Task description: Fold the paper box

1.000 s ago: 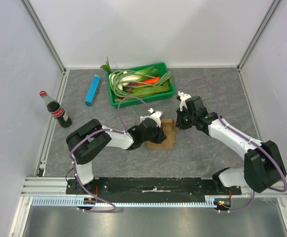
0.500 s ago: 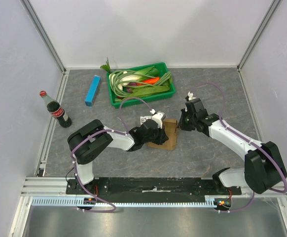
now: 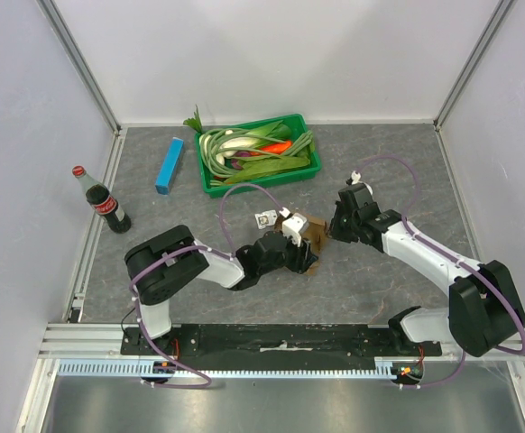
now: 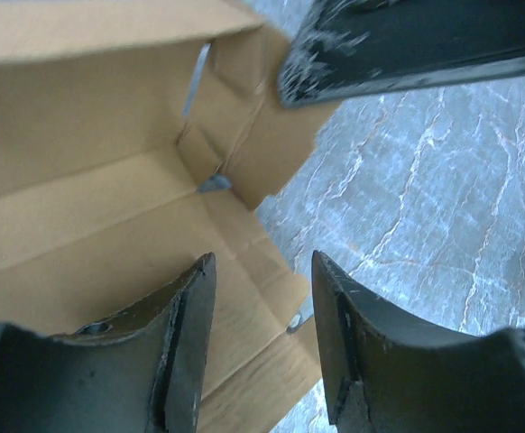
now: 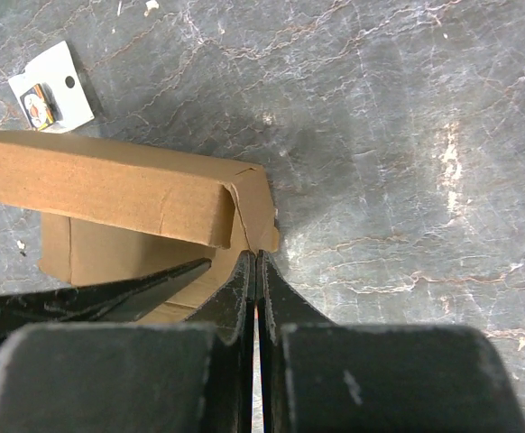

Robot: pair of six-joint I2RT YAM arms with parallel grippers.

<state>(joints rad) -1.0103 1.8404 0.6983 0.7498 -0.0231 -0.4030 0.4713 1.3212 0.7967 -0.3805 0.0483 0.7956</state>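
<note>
Grey table (image 3: 407,162), green tray (image 3: 261,179) holding vegetables (image 3: 253,153), paper box (image 5: 136,194), left claw (image 4: 262,262) apart, right claw (image 5: 255,257) together

I can't read any text from here: the bottle (image 3: 97,200)'s red label and the white card (image 5: 50,86)'s print are too small.

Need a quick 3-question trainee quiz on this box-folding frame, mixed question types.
1. True or false: the right gripper is shut.
2. What fills the green tray? A. vegetables B. bottles C. cards
3. Which gripper has its fingers apart over the paper box?
Key: 1 true; 2 A; 3 the left gripper.
</note>
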